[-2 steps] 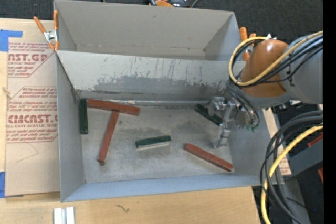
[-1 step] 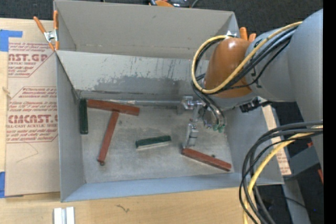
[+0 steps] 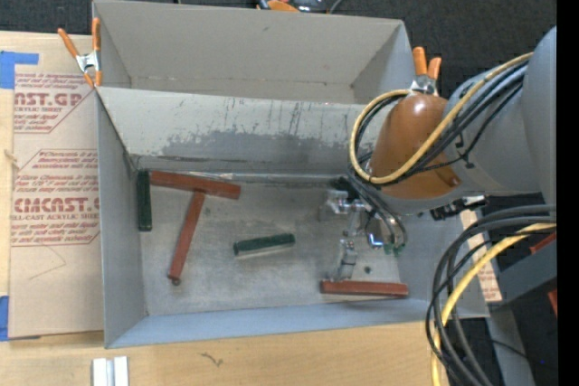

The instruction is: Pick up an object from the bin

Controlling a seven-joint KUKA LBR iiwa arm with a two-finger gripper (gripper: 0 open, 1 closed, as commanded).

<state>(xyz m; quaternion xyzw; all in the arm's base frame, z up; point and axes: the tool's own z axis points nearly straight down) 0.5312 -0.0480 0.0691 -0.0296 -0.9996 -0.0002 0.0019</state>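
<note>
My gripper (image 3: 347,261) hangs low over the right part of the bin floor. Nothing shows held in it. A red-brown flat bar (image 3: 364,288) lies just below it, along the front wall at the right. A short dark green bar (image 3: 263,244) lies on the floor to the left of the gripper in the picture, apart from it.
At the left, two red-brown sticks lie crossed, one level (image 3: 194,184) and one slanting down (image 3: 185,236). A dark green block (image 3: 143,202) stands by the left wall. The arm with its orange cover and cables reaches in over the right rim.
</note>
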